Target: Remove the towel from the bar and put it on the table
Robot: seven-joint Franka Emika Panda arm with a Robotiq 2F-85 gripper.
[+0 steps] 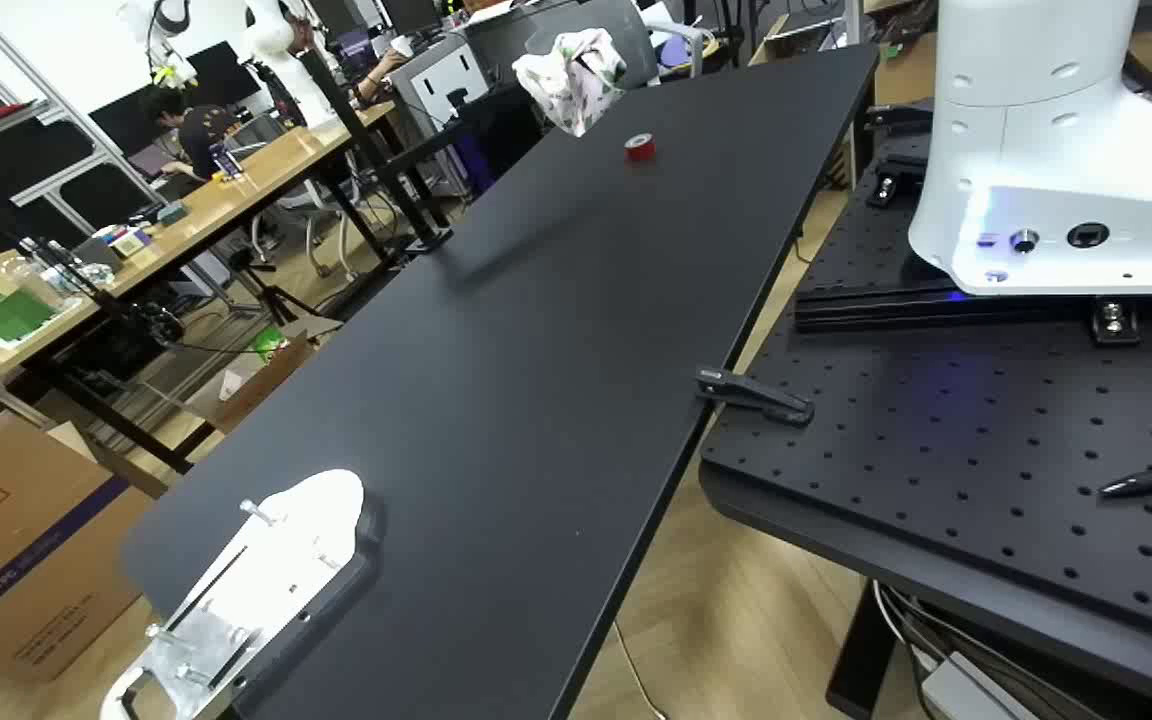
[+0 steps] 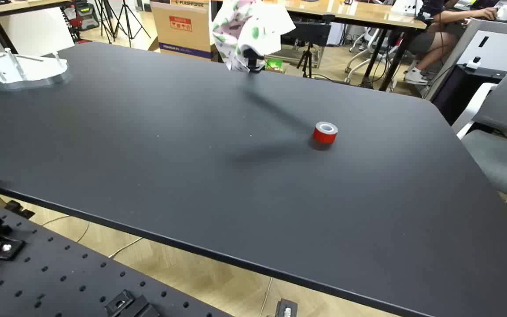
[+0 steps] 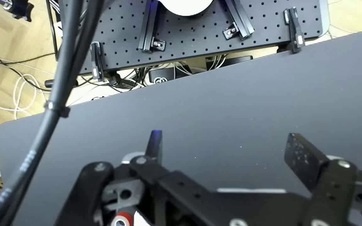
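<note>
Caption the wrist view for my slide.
Open, empty gripper above the dark table, a red tape roll partly hidden at the picture's bottom edge.

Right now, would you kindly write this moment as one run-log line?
pincer: open, empty | leaf-print towel: bunched, not laid on black table | red tape roll: on black table

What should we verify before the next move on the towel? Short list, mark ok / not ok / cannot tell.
1. Gripper open: ok; jaws wide apart, nothing between them in the wrist view.
2. Towel on the bar: ok; bunched there, not yet laid on the table.
3. Gripper at the towel: not ok; neither exterior view shows it there.
4. How the towel is hooked: cannot tell; its folds hide part of the bar.
5. Red tape roll outside the set-down spot: cannot tell; it sits on the table, but no spot is given.
</note>
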